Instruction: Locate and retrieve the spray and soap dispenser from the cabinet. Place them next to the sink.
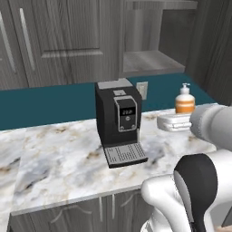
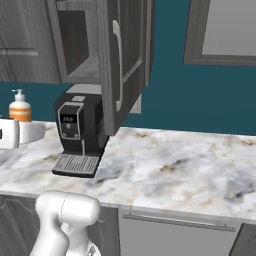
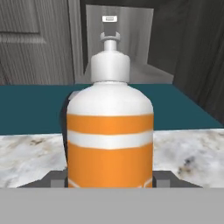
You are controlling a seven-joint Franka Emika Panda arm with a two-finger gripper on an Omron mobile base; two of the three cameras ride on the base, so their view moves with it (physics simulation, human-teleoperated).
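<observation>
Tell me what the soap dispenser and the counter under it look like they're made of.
The soap dispenser: probably smooth plastic, with orange and white bands, a soft sheen and a white pump. The counter: looks like polished marble or an imitation, pale with grey and brown veining.

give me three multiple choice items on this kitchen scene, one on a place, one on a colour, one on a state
1. Where does the black coffee machine stand?
A. on the marble counter
B. in the open shelf nook
C. on the floor

2. What colour is the wall strip behind the counter?
A. red
B. teal
C. yellow

3. How is the gripper?
A. wide open, nothing near
B. shut on a mug
C. shut on the small orange-and-white pump soap dispenser

Answers: 1 A, its drip tray sits on the marble; 2 B, the teal wall strip runs above the counter; 3 C, the bottle sits between the finger tips in the hand view.
</observation>
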